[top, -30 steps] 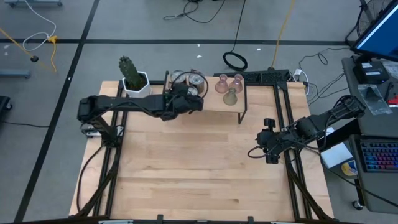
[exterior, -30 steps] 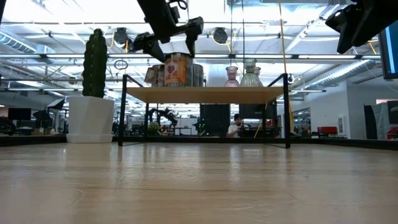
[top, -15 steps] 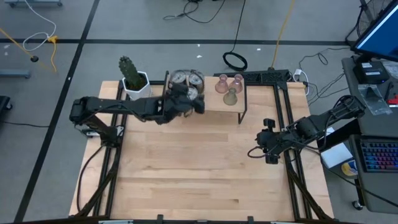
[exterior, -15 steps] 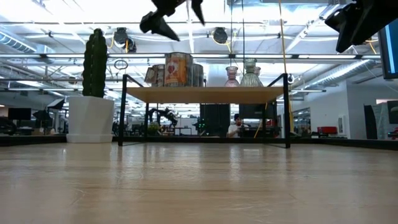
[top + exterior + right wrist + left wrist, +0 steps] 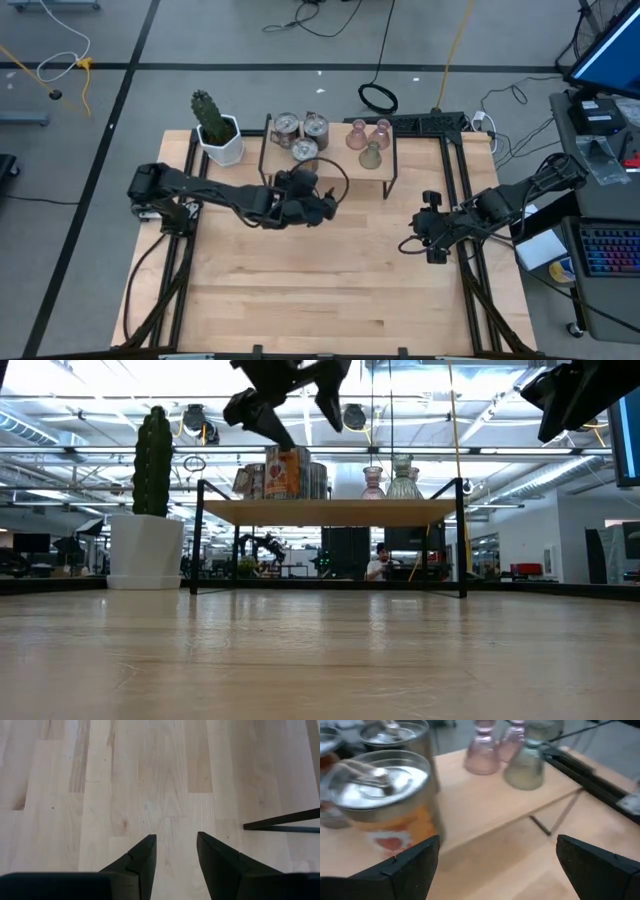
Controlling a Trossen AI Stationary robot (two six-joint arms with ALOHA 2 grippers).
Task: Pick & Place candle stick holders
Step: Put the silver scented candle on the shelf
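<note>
Three squat silver holders (image 5: 303, 134) stand on their bases at the left of a small wooden shelf (image 5: 340, 165) at the table's far side. Two pinkish glass holders (image 5: 368, 132) and an olive-green one (image 5: 372, 153) stand on its right part. My left gripper (image 5: 318, 203) hovers wide open and empty just in front of the shelf, above its height in the low view (image 5: 292, 395). The left wrist view shows the nearest silver holder (image 5: 385, 790) and the glass ones (image 5: 505, 755) beyond the fingers. My right gripper (image 5: 420, 237) is open and empty above the table's right side (image 5: 175, 860).
A white pot with a green cactus (image 5: 216, 128) stands left of the shelf at the far left. The shelf's dark metal legs (image 5: 388, 185) stand on the table. The bare wooden tabletop (image 5: 320, 280) stretches from the shelf to the near edge.
My left gripper has drawn back from above the silver holders on the shelf toward the table's near edge and slightly right, staying open and empty. The front silver holder, covered by it before, now shows standing on the shelf.
</note>
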